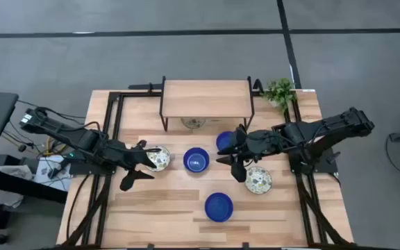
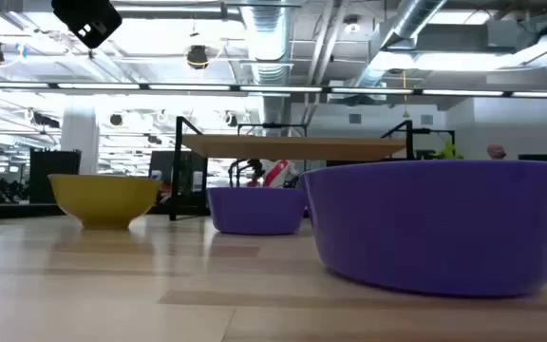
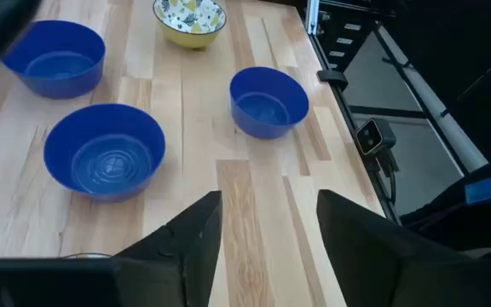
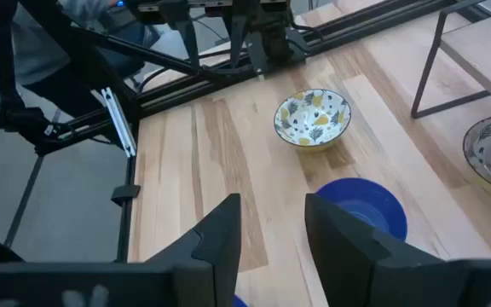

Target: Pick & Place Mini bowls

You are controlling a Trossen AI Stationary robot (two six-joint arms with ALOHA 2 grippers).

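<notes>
Several mini bowls stand on the wooden table (image 1: 144, 208). A patterned bowl (image 1: 160, 158) stands at the left, and my left gripper (image 1: 144, 158) hovers open beside and above it, with nothing between its fingers (image 3: 267, 205). One blue bowl (image 1: 196, 160) stands in the middle, and another blue bowl (image 1: 224, 141) lies partly under my right gripper (image 1: 223, 149). That gripper is open and empty in its wrist view (image 4: 271, 205). A third blue bowl (image 1: 219, 207) stands toward the near edge. A second patterned bowl (image 1: 258, 180) sits at the right.
A low wooden shelf (image 1: 205, 97) on black legs stands at the far middle, with a third patterned bowl (image 1: 194, 123) under it. A small green plant (image 1: 280, 91) stands at the far right. Black frame rails (image 1: 113, 125) run along the table's sides.
</notes>
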